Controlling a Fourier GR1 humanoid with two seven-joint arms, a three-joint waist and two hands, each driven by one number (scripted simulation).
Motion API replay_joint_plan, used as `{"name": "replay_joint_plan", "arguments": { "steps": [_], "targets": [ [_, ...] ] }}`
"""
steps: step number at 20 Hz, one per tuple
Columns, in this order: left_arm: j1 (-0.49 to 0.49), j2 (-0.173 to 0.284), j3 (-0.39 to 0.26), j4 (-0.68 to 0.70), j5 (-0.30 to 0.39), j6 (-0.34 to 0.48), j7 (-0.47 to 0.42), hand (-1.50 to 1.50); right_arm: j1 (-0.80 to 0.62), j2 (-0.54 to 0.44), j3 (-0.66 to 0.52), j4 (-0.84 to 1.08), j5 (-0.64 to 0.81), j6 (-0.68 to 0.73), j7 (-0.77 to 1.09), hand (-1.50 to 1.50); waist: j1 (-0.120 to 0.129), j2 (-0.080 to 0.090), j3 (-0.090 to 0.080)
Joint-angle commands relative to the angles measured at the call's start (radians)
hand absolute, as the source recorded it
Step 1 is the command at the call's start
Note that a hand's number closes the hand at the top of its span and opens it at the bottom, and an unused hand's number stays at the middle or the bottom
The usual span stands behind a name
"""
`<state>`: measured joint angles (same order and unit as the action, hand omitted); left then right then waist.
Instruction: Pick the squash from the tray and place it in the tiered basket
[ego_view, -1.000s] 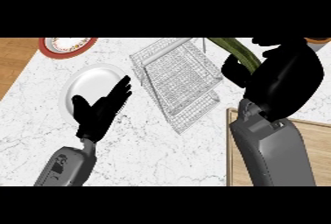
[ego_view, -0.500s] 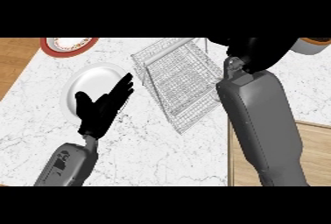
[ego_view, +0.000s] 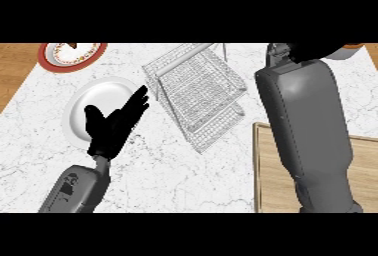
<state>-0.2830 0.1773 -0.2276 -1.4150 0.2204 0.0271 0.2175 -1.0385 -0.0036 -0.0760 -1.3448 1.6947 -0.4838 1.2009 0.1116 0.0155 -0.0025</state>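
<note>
Squash: not visible in the head view; its present place cannot be told.
Handling of the squash: it is judged firm, smooth-skinned and fairly heavy, so slipping is a risk; hold is best taken across its middle, the fingers curled well round it.
Right robot hand (ego_view: 303, 50): seen only as a small dark shape at the view's top edge, beyond the long grey right forearm (ego_view: 306, 125); whether it is open or closed, and whether anything is held, cannot be told.
Left robot hand (ego_view: 114, 122): held flat with straight fingers, nothing carried, resting over the edge of a plain white round plate (ego_view: 96, 95).
Tiered wire-mesh basket (ego_view: 196, 92): placed on the white marbled table (ego_view: 184, 170), between the two arms, just left of the right forearm.
Pale wooden tray (ego_view: 365, 170): set at the view's right, partly covered by the right forearm; no squash is seen on its visible part.
Red-rimmed patterned plate (ego_view: 72, 54): placed at the upper left corner.
</note>
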Motion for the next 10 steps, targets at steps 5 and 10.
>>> {"name": "replay_joint_plan", "arguments": {
  "steps": [5, 10],
  "targets": [
    [0.036, 0.011, 0.025, 0.023, -0.002, 0.012, -0.013, 0.00, 0.043, 0.004, 0.061, -0.140, 0.034, 0.046, 0.286, -1.50, -0.041, -0.033, 0.000],
    [0.042, -0.005, 0.029, 0.031, 0.011, 0.013, -0.015, 0.00, 0.122, 0.004, 0.156, -0.268, -0.076, 0.127, 0.287, -1.50, -0.057, -0.048, 0.000]
  ]
}}
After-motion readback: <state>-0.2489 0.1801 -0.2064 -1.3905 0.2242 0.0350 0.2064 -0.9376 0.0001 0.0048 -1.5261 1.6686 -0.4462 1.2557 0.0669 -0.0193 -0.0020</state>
